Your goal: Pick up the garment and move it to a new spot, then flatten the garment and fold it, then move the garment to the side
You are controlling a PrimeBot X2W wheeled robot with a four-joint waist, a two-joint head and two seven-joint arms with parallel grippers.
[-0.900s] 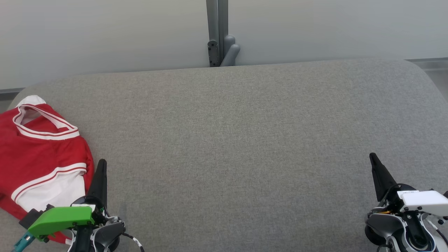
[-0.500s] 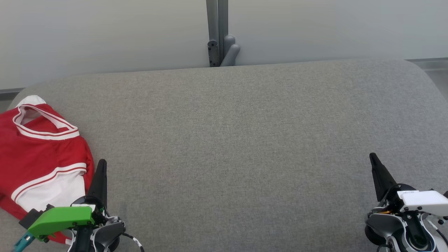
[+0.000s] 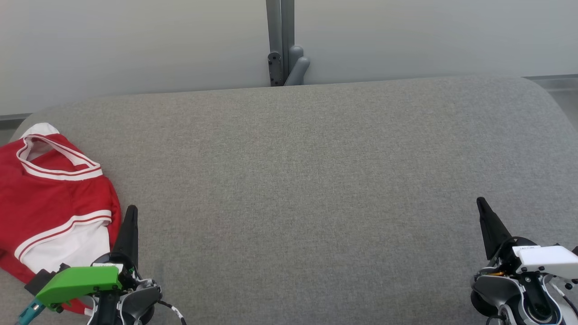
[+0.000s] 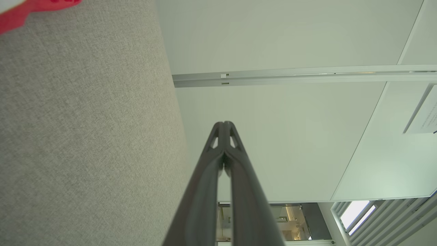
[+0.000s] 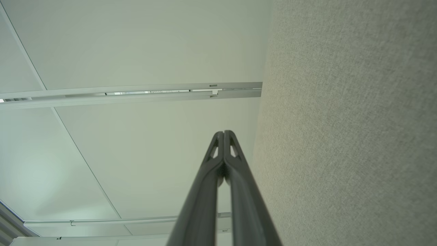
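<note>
The garment (image 3: 49, 203) is a red top with white stripes and a white panel, lying folded at the far left of the grey padded surface (image 3: 307, 180); a red edge of the garment (image 4: 20, 13) also peeks in at the top left of the left wrist view. My left gripper (image 3: 131, 210) hovers just right of it, shut and empty, its tips (image 4: 224, 123) pressed together. At the lower right my right gripper (image 3: 480, 201) is shut too, with its tips (image 5: 224, 132) meeting and nothing held.
A pale wall runs behind the surface, with a grey post and bracket (image 3: 284, 45) at its middle. The surface's rounded corners fall away at far left and far right.
</note>
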